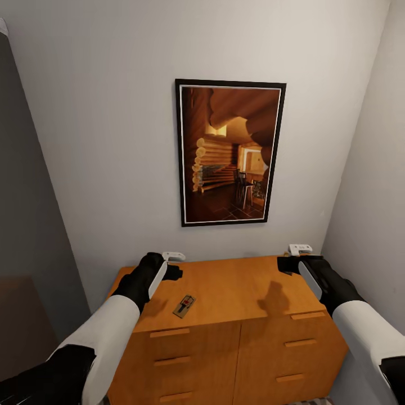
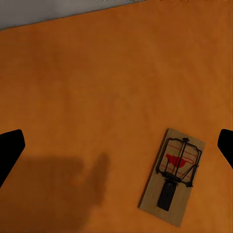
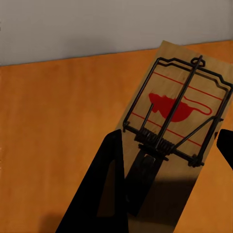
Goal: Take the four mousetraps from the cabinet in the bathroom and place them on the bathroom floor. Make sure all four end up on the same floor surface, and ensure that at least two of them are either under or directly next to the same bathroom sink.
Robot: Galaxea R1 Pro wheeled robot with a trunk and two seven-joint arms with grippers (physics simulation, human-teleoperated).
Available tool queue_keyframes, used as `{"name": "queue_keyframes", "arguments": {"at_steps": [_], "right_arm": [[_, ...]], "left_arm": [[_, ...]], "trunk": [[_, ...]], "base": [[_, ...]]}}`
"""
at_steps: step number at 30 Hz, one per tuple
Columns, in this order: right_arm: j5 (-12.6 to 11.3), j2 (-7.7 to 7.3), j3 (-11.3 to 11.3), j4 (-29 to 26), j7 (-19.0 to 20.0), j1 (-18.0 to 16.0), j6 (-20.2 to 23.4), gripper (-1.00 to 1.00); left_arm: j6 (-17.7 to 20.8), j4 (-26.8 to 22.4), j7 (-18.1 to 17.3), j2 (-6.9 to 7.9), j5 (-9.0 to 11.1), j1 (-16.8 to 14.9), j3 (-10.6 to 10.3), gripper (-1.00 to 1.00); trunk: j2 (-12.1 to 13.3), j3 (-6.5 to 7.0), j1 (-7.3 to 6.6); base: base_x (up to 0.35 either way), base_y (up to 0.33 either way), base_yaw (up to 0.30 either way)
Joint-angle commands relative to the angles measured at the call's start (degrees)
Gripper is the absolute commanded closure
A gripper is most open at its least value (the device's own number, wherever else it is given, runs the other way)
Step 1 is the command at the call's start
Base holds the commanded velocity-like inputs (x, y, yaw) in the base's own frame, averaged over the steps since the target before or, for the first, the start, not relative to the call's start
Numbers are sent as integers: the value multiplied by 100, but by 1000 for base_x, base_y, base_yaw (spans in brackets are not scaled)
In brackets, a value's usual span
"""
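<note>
Below the left gripper (image 2: 116, 145), whose jaws stood wide apart, one mousetrap (image 2: 172, 177) lay flat on the cabinet (image 2: 97, 87). The right gripper (image 3: 167, 170) gripped a second mousetrap (image 3: 177, 111) between its fingers

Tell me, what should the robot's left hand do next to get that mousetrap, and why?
Probably slide the left gripper sideways until the mousetrap sits midway between its open fingers, then lower. The trap lies flat on top of the cabinet, off-centre and close to one finger, so closing now would likely miss it.
</note>
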Motion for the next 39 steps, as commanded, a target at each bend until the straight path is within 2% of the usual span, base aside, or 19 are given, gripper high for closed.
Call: {"name": "queue_keyframes", "arguments": {"at_steps": [1, 29, 39], "right_arm": [[-2, -8, 22, -6, 7, -2, 23, 100], [-2, -10, 23, -3, 12, -2, 23, 100], [-2, -25, 7, 4, 20, -2, 31, 100]], "left_arm": [[24, -5, 16, 0, -7, -1, -13, -100], [17, -4, -10, 0, 0, -3, -16, -100], [13, 1, -11, 0, 105, -3, -16, -100]], "trunk": [[-4, -3, 2], [-4, -3, 2], [-4, -3, 2]], "base": [[0, 0, 0], [0, -1, 0], [0, -199, 0]]}}
